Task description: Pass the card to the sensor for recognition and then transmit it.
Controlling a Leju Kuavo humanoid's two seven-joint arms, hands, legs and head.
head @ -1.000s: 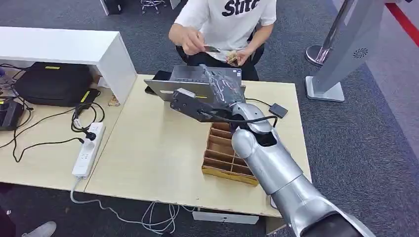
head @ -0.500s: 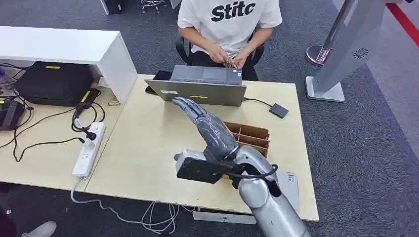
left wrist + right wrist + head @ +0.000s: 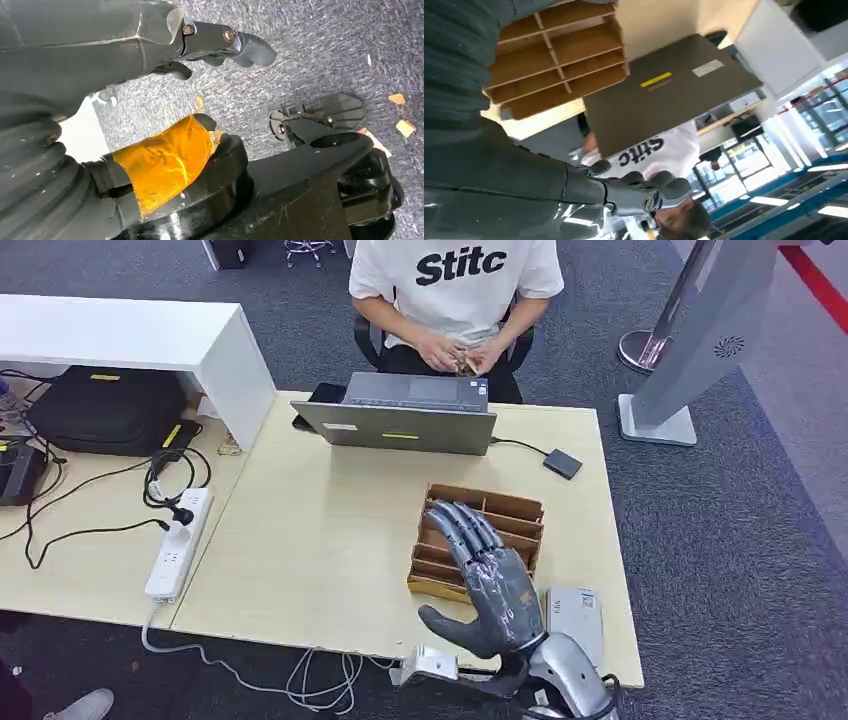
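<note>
Sensor point(image 3: 563, 463) beside laptop point(image 3: 400, 427), right hand point(image 3: 487, 585) empty — fingers point(image 3: 465, 530) spread over wooden organizer point(image 3: 505, 510)

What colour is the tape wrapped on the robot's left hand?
Orange tape on the left hand, clearest in the left wrist view.

We see the head view evenly and brightly lit from overhead, with soft, faint shadows on the table point(image 3: 320, 540) and sharp focus. Our right wrist view is tilted, slightly blurred, with bright ceiling lights point(image 3: 774, 200) glaring. The left wrist view looks dimmer.
</note>
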